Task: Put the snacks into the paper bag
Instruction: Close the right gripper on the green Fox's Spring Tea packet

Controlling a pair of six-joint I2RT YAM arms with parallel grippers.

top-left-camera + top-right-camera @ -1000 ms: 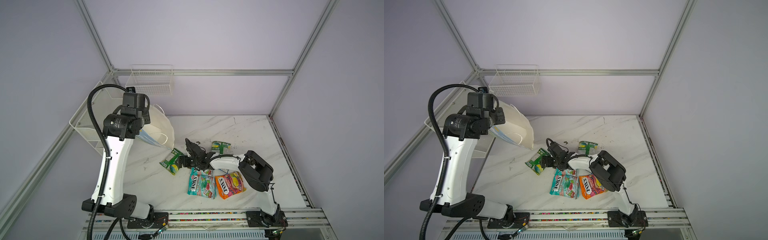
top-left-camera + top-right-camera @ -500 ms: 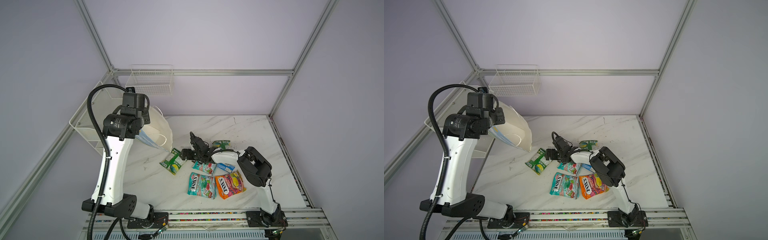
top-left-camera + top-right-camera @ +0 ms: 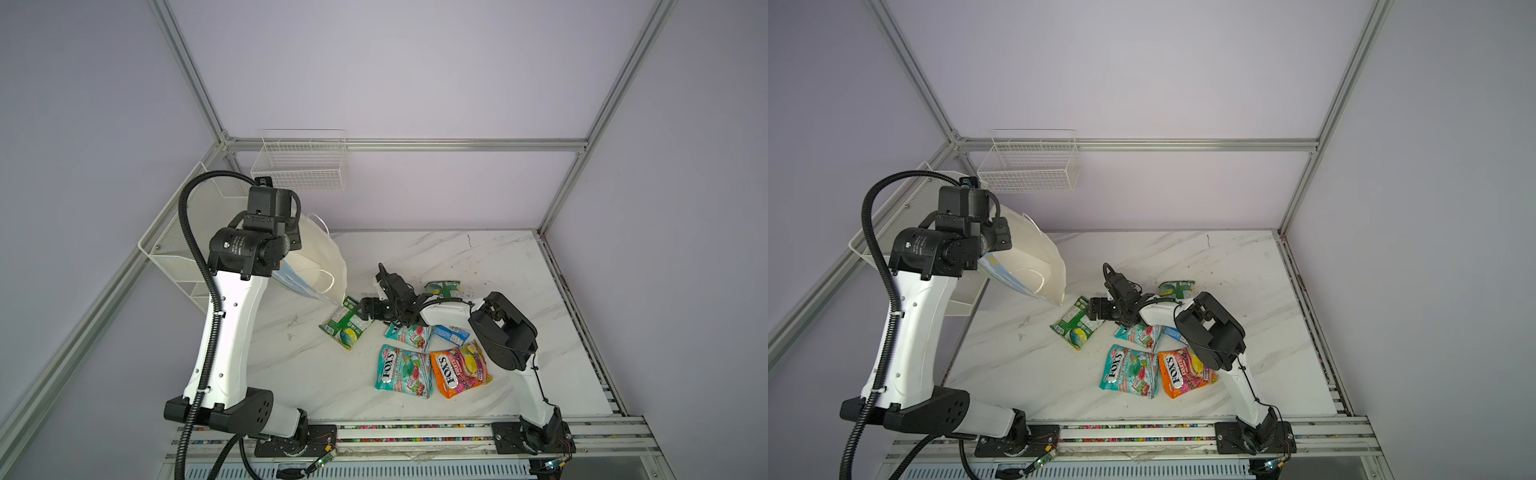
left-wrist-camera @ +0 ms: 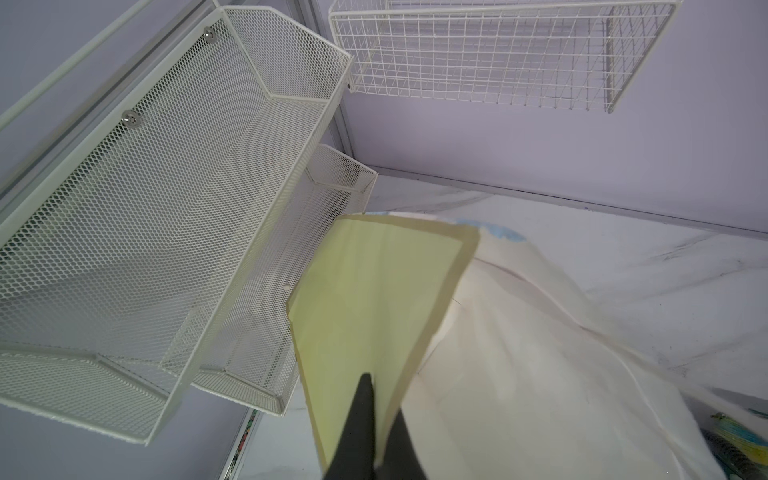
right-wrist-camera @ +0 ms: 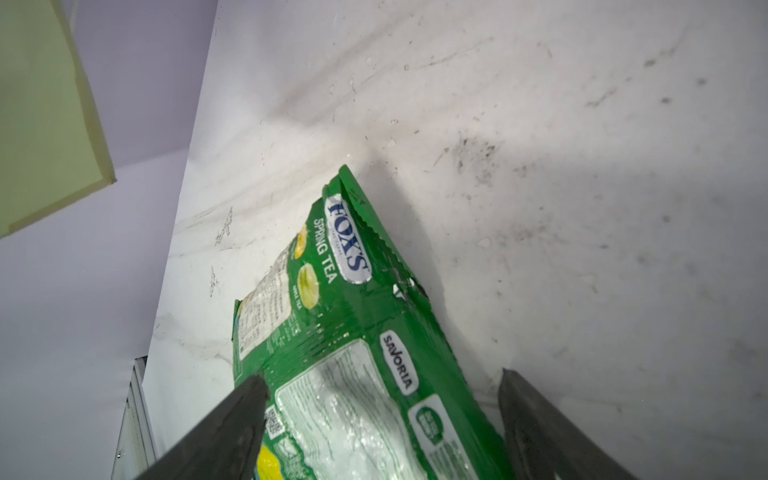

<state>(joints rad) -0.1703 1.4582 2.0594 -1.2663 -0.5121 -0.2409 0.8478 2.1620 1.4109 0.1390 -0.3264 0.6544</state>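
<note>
1. While my left gripper [image 4: 376, 419] is pressed together on one wall of the paper bag [image 3: 320, 262], it holds the bag lifted and tilted at the table's [image 3: 478, 257] far left, mouth turned toward the middle.
2. My right gripper [image 5: 380, 382] has its jaws spread wide, one on each side of a green packet [image 5: 353, 311] lying flat on the marble. Nothing is pinched yet.
3. That packet's long axis runs at a slant to my right wrist, so the jaws do not squarely span its narrow width.
4. In both top views the green packet [image 3: 343, 324] lies just beside the low lip of the bag's mouth, nearer to it than any other snack.
5. Other snacks lie flat nearby: a large teal packet [image 3: 401, 370], a smaller teal packet [image 3: 409, 334], an orange packet [image 3: 459, 368], a small blue packet [image 3: 451, 333] and a second green packet [image 3: 442, 287].
6. My judgement: the right arm is the nearer and the free one, so it should close its jaws, lift, and carry the packet the short way left into the mouth.
</note>
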